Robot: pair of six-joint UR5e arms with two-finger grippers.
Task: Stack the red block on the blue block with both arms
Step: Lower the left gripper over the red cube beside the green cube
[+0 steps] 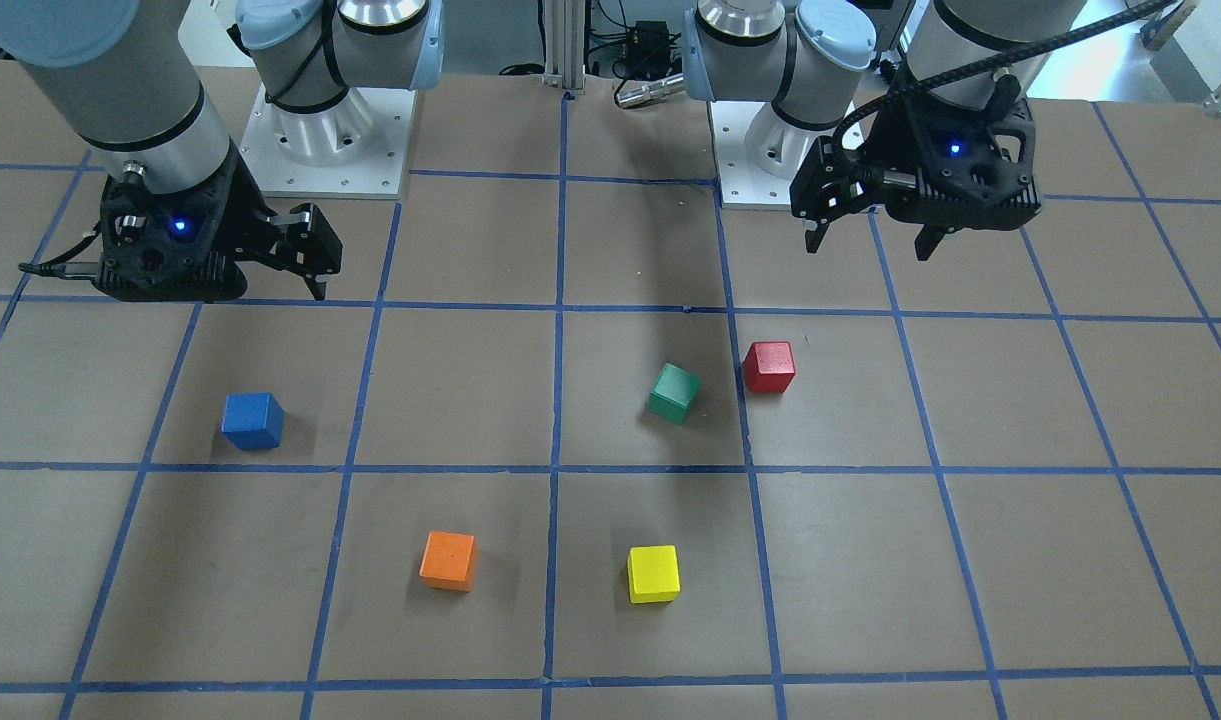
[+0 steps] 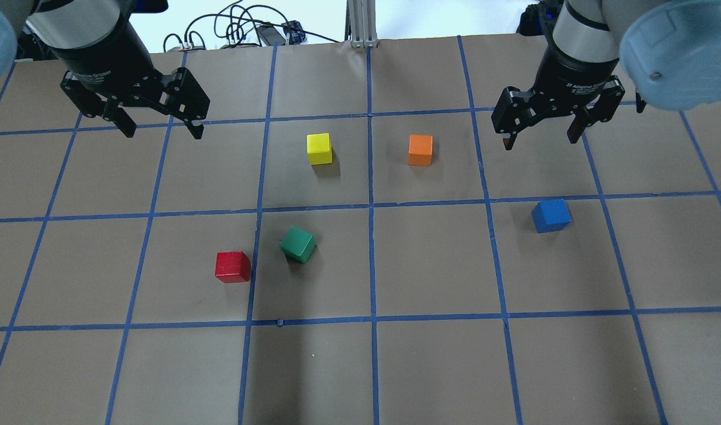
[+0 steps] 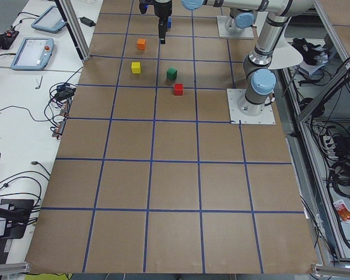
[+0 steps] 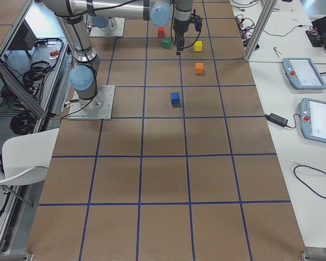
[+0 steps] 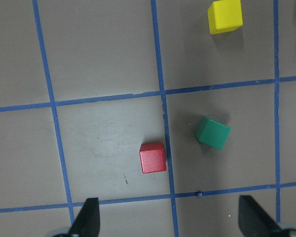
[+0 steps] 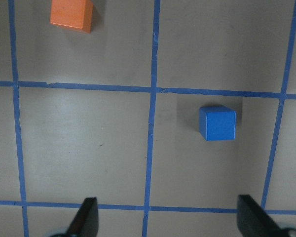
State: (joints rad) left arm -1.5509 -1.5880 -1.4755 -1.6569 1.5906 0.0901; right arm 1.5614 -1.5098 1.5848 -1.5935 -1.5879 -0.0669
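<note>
The red block [image 2: 232, 266] sits loose just beside the green block [image 2: 298, 244], the blue block [image 2: 551, 215] well apart from it. Your left gripper [image 2: 162, 133] and right gripper [image 2: 540, 141] hang spread wide, empty. Square the left jaws to red's faces, avoiding green

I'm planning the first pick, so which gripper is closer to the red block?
Left. The left gripper hovers over the same table half as the red block; the right gripper hangs opposite, by the blue block.

Red block [image 2: 232, 266], blue block [image 2: 551, 215], blue-gridded brown table [image 2: 431, 366]
</note>
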